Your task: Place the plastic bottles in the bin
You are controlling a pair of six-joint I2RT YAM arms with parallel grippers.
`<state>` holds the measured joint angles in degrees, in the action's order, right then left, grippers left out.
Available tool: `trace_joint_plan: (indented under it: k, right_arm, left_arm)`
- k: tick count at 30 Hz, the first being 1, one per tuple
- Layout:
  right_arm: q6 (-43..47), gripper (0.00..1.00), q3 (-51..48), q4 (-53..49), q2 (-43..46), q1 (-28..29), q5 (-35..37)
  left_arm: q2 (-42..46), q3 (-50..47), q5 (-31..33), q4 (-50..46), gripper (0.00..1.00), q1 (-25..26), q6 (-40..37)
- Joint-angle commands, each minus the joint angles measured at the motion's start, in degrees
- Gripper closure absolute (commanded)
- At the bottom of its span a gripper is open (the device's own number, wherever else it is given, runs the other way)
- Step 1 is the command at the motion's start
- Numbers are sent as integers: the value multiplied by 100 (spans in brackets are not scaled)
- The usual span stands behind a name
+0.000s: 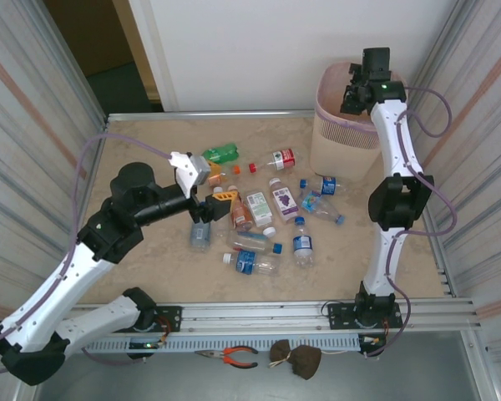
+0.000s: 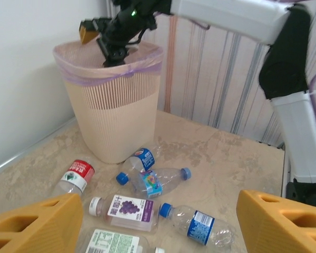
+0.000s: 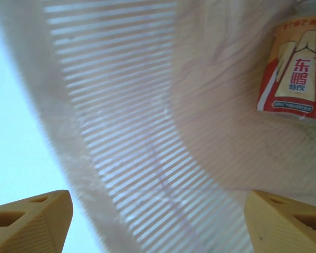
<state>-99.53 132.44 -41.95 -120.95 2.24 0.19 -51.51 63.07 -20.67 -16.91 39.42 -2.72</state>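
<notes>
Several plastic bottles lie scattered mid-table: a green one (image 1: 220,154), a red-labelled one (image 1: 280,159), a grape-labelled one (image 1: 282,200) and a brownish-orange one (image 1: 241,215). My left gripper (image 1: 220,206) hovers open just left of them. In the left wrist view it (image 2: 158,232) has the grape-labelled bottle (image 2: 124,206) and a blue-labelled bottle (image 2: 200,225) lying below the gap between its fingers. The pale pink bin (image 1: 344,125) stands at the far right. My right gripper (image 1: 356,88) hangs open over its mouth, empty (image 3: 158,224). A bottle with an orange-red label (image 3: 297,74) lies inside the bin (image 3: 147,132).
Striped curtain-like walls close both sides, and a white wall stands behind the bin (image 2: 113,116). Pliers (image 1: 234,357) and a brown lump (image 1: 296,359) lie on the shelf in front of the rail. Bare tabletop (image 1: 142,146) stretches along the far left.
</notes>
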Motion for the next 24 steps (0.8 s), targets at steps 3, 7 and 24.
trace_joint_plan:
  k: [3,7,24]
  right_arm:
    - [874,17,-73,141,610,-5,208]
    - [1754,17,-299,319,975,-21,108]
    - [6276,27,-2863,2247,2918,-321,-2592]
  left_arm:
    - [-218,147,447,-392,23,27,156]
    - [-425,204,749,-580,23,23,224]
    - [-1527,502,1123,-1404,27,-530,1030]
